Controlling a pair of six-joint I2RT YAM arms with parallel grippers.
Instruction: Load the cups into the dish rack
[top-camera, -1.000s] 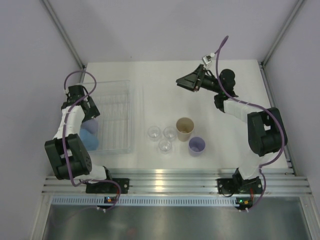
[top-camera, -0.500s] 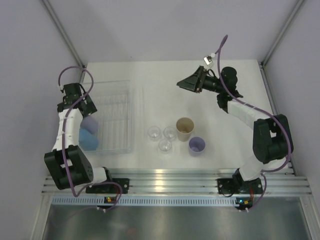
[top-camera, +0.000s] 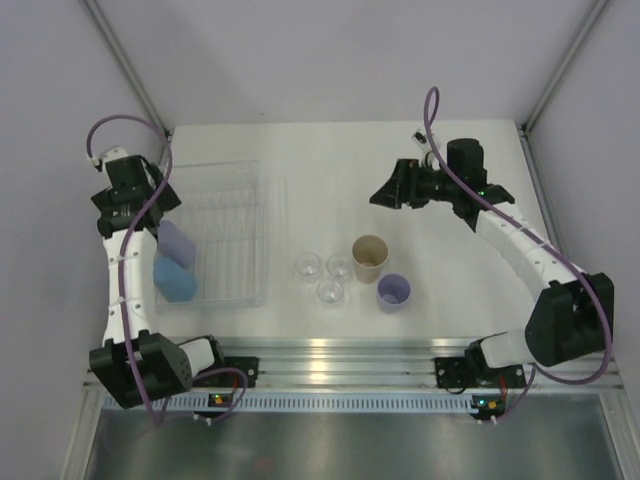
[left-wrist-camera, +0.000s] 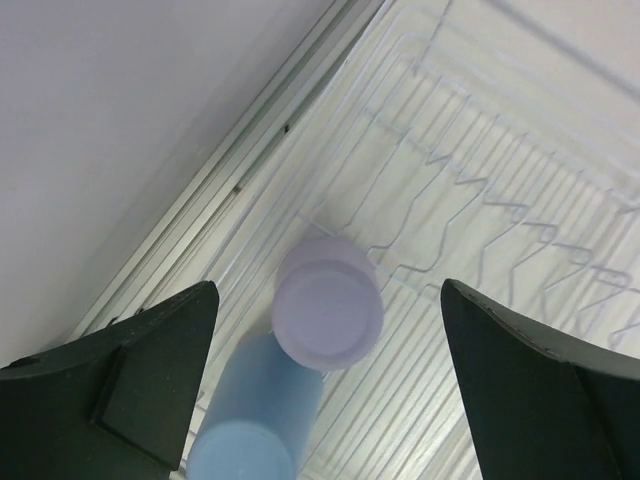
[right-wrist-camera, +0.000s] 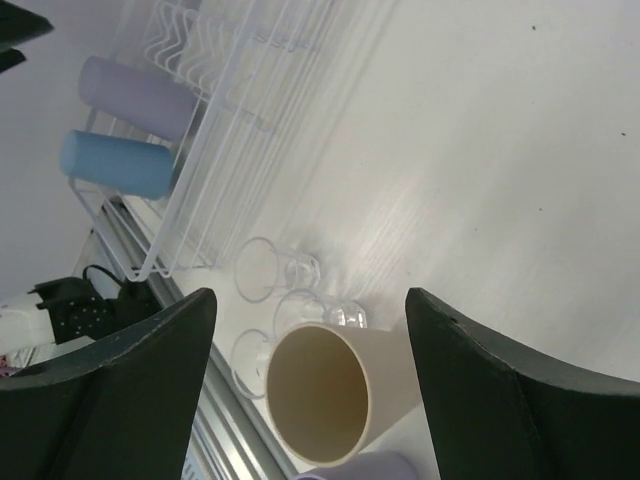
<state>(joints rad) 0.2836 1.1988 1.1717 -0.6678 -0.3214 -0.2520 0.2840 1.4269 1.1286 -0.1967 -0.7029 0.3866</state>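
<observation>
Presently, lavender cup (left-wrist-camera: 328, 303) and blue cup (left-wrist-camera: 255, 420) lie in the dish rack (top-camera: 235, 200), seemingly on their sides, left hand (left-wrist-camera: 328, 288) released above them; right hand (right-wrist-camera: 310, 295), spread and empty, faces beige cup (right-wrist-camera: 320, 400) on worktop (top-camera: 320, 170), likely next.

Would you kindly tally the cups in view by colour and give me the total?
Lavender cups: 2
Blue cup: 1
Beige cup: 1
Clear cups: 3
Total: 7
</observation>
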